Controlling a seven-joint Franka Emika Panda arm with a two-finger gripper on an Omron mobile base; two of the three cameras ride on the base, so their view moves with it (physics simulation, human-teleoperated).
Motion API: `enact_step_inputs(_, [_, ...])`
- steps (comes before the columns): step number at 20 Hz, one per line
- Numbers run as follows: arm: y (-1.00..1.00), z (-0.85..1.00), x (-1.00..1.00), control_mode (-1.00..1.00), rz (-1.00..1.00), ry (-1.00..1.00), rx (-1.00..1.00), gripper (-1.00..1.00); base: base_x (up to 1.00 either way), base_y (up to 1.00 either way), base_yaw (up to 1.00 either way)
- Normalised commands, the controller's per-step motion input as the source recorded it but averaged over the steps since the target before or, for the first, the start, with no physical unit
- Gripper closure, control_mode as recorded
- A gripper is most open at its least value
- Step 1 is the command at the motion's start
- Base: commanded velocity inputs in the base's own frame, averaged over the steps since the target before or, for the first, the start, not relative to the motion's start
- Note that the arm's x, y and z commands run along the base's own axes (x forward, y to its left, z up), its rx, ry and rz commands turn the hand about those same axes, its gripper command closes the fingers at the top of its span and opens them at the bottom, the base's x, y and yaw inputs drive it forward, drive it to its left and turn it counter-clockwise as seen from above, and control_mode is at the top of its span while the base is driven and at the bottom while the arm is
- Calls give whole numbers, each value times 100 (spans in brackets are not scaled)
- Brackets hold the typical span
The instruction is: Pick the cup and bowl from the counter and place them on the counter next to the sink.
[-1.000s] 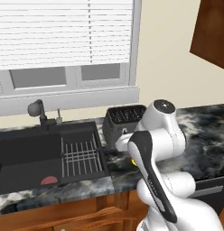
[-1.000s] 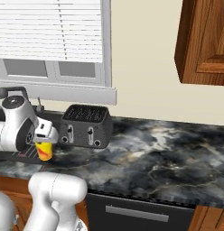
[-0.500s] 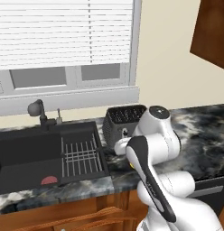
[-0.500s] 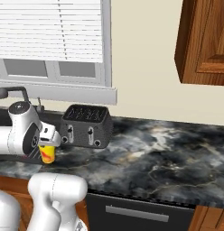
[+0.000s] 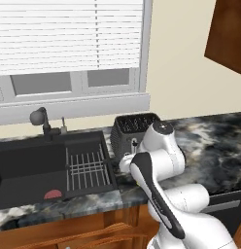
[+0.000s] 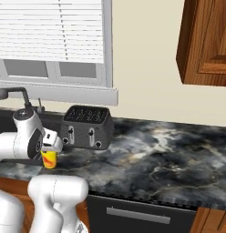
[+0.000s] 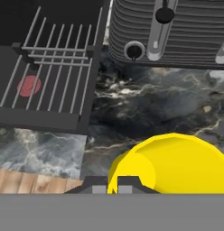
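Note:
My gripper (image 6: 49, 149) is shut on the small yellow cup (image 6: 49, 159) with its red-orange mark. It holds the cup low over the dark marbled counter (image 6: 156, 159), in front of the toaster's left end. In the hand view the cup's yellow rim (image 7: 172, 161) sits right at my fingertips (image 7: 99, 183), above the counter strip (image 7: 132, 113) beside the sink's edge. The black sink (image 5: 25, 170), with its wire rack (image 5: 88, 168) and faucet (image 5: 42, 119), lies just left of the arm. The bowl is out of view.
A black ribbed toaster (image 6: 85, 126) stands close behind the cup, its levers facing the hand (image 7: 177, 31). A small red round thing (image 5: 53, 194) lies in the basin. A wooden wall cabinet (image 6: 206, 41) hangs at the upper right. To the right, the counter runs wide and bare.
The hand has come down with the cup, from above the counter to just over its surface by the sink. The grip has stayed shut.

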Motion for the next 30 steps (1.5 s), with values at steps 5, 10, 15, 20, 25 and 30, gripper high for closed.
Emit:
enact_step_inputs(5, [6,-28,23,-100,0,0,0,100,0,0,0])
enact_step_inputs(10, [0,-20,33,-100,0,0,0,100,0,0,0])
enact_step_inputs(15, [0,-22,36,-100,0,0,0,100,0,0,0])
enact_step_inputs(20, [2,-23,25,-100,0,0,0,100,0,0,0])
enact_step_inputs(25, [2,-29,18,-100,0,0,0,100,0,0,0])
enact_step_inputs(30, [0,-9,0,-100,0,0,0,100,0,0,0])
